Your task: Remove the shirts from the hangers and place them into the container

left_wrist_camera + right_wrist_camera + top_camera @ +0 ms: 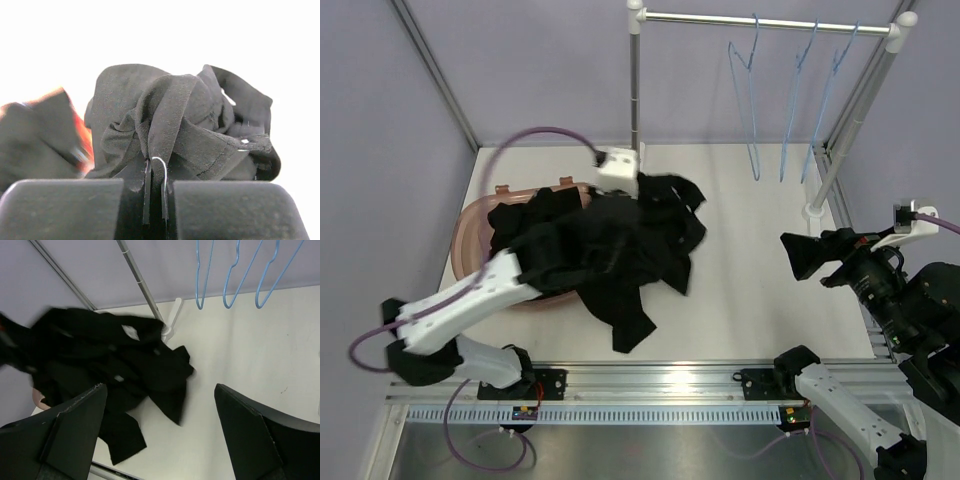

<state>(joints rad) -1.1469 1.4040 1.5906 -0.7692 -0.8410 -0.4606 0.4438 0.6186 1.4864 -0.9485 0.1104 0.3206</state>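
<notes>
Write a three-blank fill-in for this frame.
1. The three thin light-blue hangers on the white-and-metal rail carry ____ shirts.
2. The left claw is ____ on a fold of soft black shirt cloth.
3. The right claw stands ____, holding nothing.
Missing: no; shut; open.

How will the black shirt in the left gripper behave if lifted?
Probably floppy: the black shirt lies crumpled in folds, so it should sag and trail from the left gripper, shut on one small fold. Some of it seems to lie on the table outside the tub, so a trailing end may drag.
</notes>
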